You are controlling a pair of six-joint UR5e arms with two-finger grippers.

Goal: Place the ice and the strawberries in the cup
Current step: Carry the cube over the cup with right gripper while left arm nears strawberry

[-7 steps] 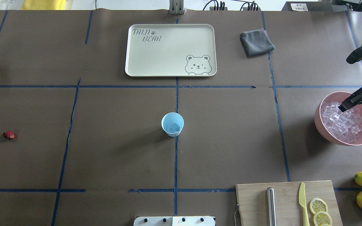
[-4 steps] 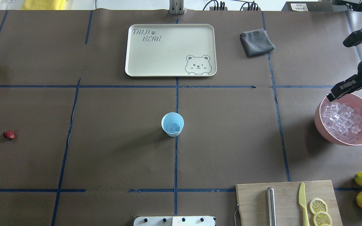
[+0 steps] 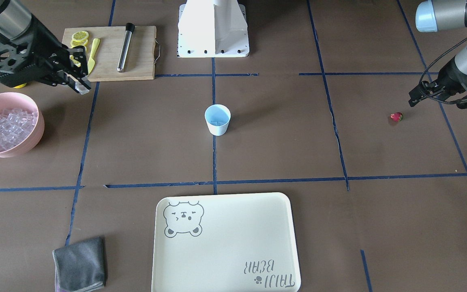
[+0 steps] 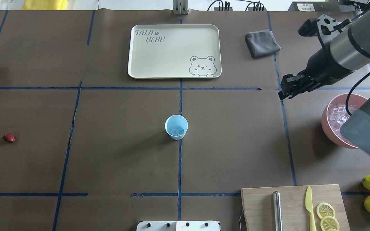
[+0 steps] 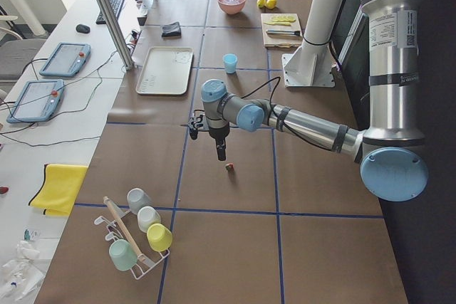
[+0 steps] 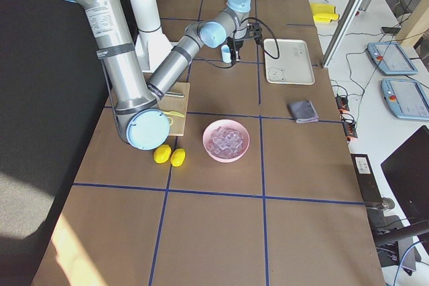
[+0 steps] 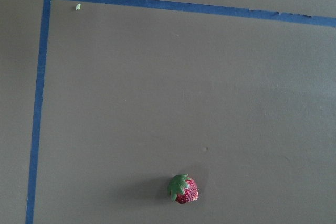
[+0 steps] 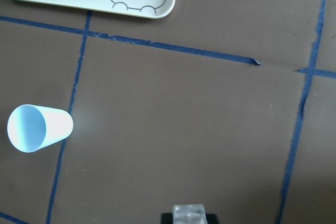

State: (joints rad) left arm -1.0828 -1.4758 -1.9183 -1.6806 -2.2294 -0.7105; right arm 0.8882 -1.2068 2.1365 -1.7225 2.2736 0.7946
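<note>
Strawberry (image 4: 9,137) lies alone at the far left of the bench (image 4: 114,160), well apart from everything else. That spot likely suits the left arm, which can work there without crossing its partner. The left end effector (image 5: 221,152) hangs pointing straight down, near the berry but off to one side of it and clear of the surface. Its wrist camera shows the fruit low in the picture, not centred. Whether the gripper's fingers are spread or closed cannot be told, since they show only at small size. The arm itself stretches out low and long from the base.

At the middle stands the cup (image 4: 176,127), upright on a blue tape line and within reach of both arms. What looks like some clear ice sits at its bottom.

Further right, the right end effector (image 4: 283,93) is clamped on a single ice cube (image 8: 188,214), held between the fingertips and raised above the bench. It sits between cup and bowl, well apart from the cup, so the delivery step appears to be under way. The forearm reaches in diagonally from the right edge.

The pink bowl (image 4: 328,133), partly hidden under that arm, holds the remaining ice (image 4: 336,117) at the right side, presumably so that the right arm can reach it.
</note>
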